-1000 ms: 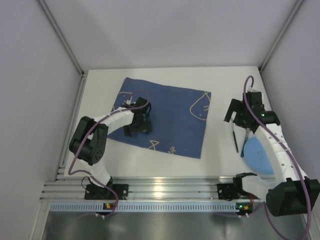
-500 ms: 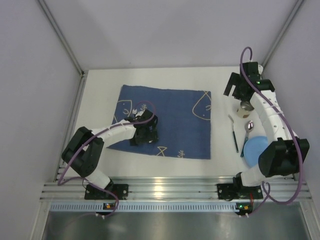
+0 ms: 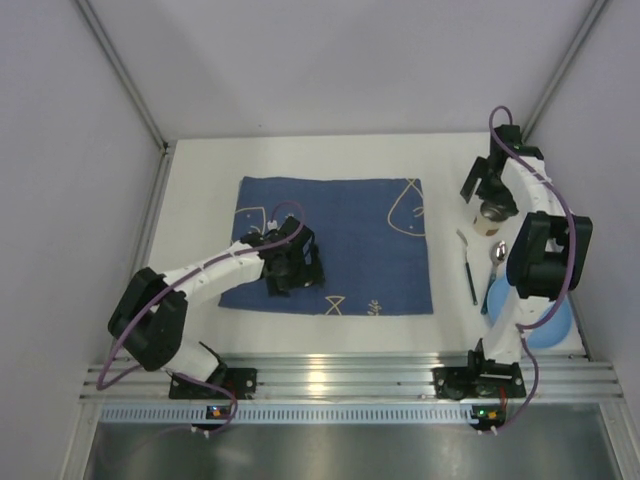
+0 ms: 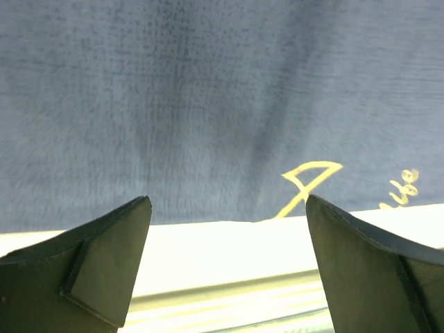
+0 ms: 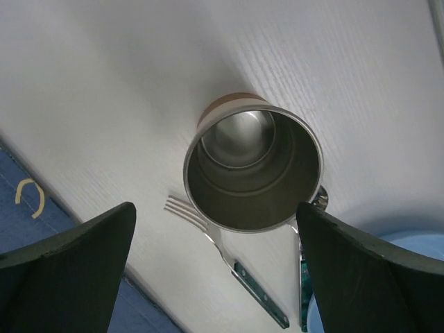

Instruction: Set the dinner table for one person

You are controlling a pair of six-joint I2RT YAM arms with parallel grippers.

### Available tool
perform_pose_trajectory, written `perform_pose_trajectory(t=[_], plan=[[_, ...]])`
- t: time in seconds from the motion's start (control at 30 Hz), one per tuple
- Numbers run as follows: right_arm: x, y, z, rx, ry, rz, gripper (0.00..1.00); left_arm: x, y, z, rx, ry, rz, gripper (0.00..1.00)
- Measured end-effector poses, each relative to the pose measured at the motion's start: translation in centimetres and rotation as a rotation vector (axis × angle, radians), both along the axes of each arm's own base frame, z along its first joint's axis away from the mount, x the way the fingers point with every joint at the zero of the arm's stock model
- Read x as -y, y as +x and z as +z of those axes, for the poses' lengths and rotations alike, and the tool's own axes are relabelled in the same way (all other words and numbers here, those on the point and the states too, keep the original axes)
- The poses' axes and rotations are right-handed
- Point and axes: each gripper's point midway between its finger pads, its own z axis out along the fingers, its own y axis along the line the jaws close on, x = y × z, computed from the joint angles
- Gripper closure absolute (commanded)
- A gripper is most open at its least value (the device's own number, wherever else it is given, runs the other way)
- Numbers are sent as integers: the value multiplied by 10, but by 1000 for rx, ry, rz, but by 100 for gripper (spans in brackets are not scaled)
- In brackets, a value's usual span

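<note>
Dinner table (image 3: 200,175) — jaws wide, unladen — left over mat (image 4: 208,104), right over cup (image 5: 253,170)

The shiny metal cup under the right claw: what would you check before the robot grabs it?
1. Right claw open: ok.
2. Round shiny steel cup upright, lined up between its fingers: ok.
3. Silver fork with dark handle clear of the cup: cannot tell, it lies close.
4. Dark blue stitched cloth mat flat on white tabletop: ok.
5. Left claw open, empty: ok.
</note>
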Motion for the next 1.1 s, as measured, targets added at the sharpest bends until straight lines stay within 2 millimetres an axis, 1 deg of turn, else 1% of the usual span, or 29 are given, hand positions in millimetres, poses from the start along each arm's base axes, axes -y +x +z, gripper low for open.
perform_pose_trajectory(t=[0.13, 0.23, 0.3, 0.33, 0.37, 0.4, 0.43, 0.57, 0.63, 0.67, 0.73, 0.83, 0.87, 0.93, 0.97, 1.03, 1.1], plan=[[-6, 16, -18, -21, 40, 18, 5, 1, 11, 28, 63, -9, 13, 1], [-8, 22, -31, -42, 55, 24, 15, 4, 20, 43, 106, -20, 16, 1], [-9, 22, -42, -66, 62, 30, 42, 4, 22, 45, 112, -19, 17, 2], [-10, 22, -47, -78, 68, 31, 58, 3, 21, 44, 109, -14, 18, 1], [-11, 21, -53, -93, 73, 39, 95, 2, 21, 42, 103, -8, 18, 1], [-12, 21, -57, -104, 78, 46, 100, 2, 21, 41, 100, -4, 17, 1], [-13, 20, -61, -113, 82, 49, 100, 2, 20, 39, 94, 1, 16, 2], [-17, 22, -60, -113, 81, 67, 100, 2, 20, 32, 76, 18, 11, 2], [-24, 22, -58, -115, 61, 85, 100, 2, 22, 30, 71, 27, 4, 2], [-33, 23, -55, -116, 50, 107, 100, 3, 24, 30, 71, 30, -1, 2], [-59, 27, -45, -107, 18, 169, 100, 5, 28, 33, 81, 32, -7, 2], [-121, 45, -13, -21, 0, 305, 100, 8, 36, 44, 112, 35, -21, 2], [-142, 52, 1, 24, 3, 346, 100, 7, 39, 47, 122, 39, -23, 2], [-179, 61, 25, 95, 23, 415, 100, 7, 43, 53, 141, 43, -27, 2], [-194, 64, 36, 127, 34, 442, 100, 7, 43, 54, 145, 45, -28, 1], [-212, 74, 53, 180, 51, 471, 100, 3, 41, 56, 147, 54, -26, 2], [-216, 87, 57, 203, 55, 470, 100, -2, 38, 60, 156, 58, -23, 2]])
